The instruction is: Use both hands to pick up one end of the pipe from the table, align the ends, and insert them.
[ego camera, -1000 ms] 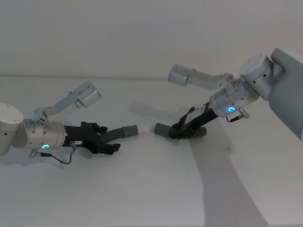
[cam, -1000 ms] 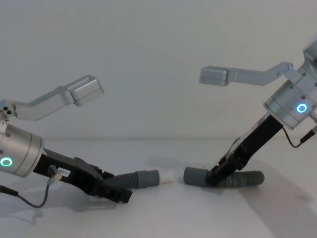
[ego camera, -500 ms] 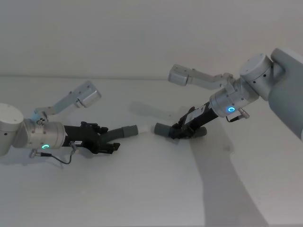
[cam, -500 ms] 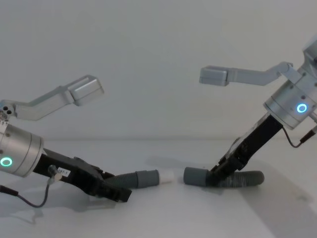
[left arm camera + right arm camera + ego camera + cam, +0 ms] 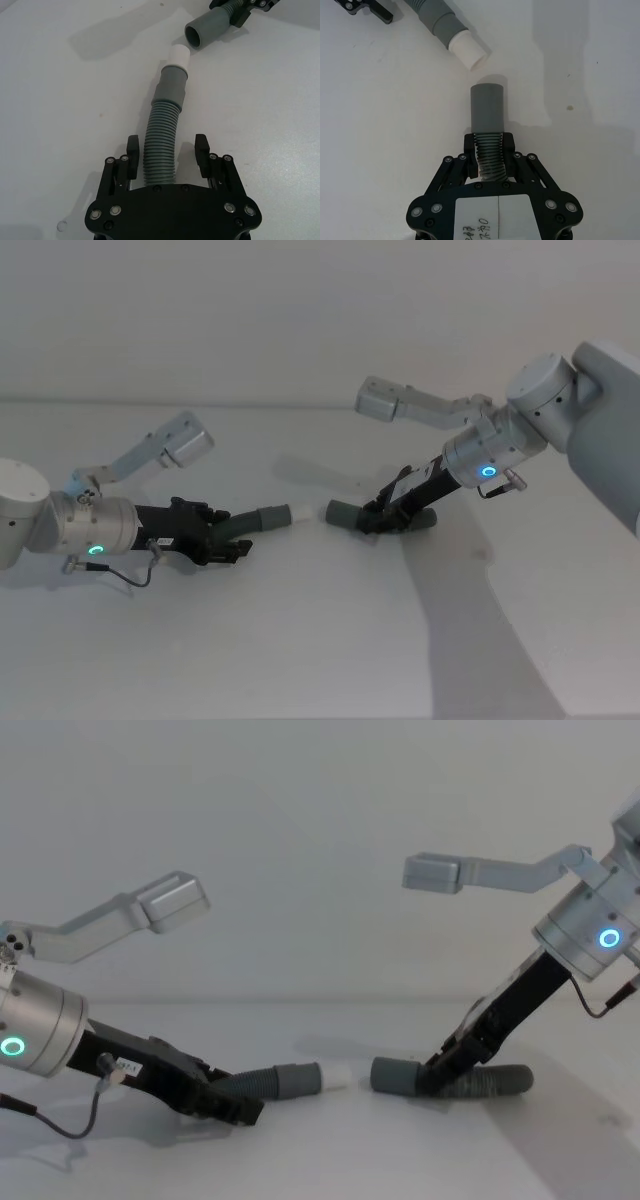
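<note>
Two corrugated hose pieces [image 5: 255, 1083] [image 5: 502, 1080], two grey cuffs [image 5: 297, 1077] [image 5: 395, 1075], two black tools [image 5: 234, 539] [image 5: 383, 521], one white table [image 5: 300, 640].

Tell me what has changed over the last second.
Almost nothing. The left gripper seems to have begun to close a touch around its hose piece, fingers still open. The right gripper stays shut on the other hose piece; both pieces lie where they were, cuffs apart.

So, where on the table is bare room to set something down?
Free: the wide table front, nearer than left gripper and right gripper, and the strip behind them toward the wall. Crowded: the middle, where white-tipped hose and plain-cuffed hose nearly meet.
</note>
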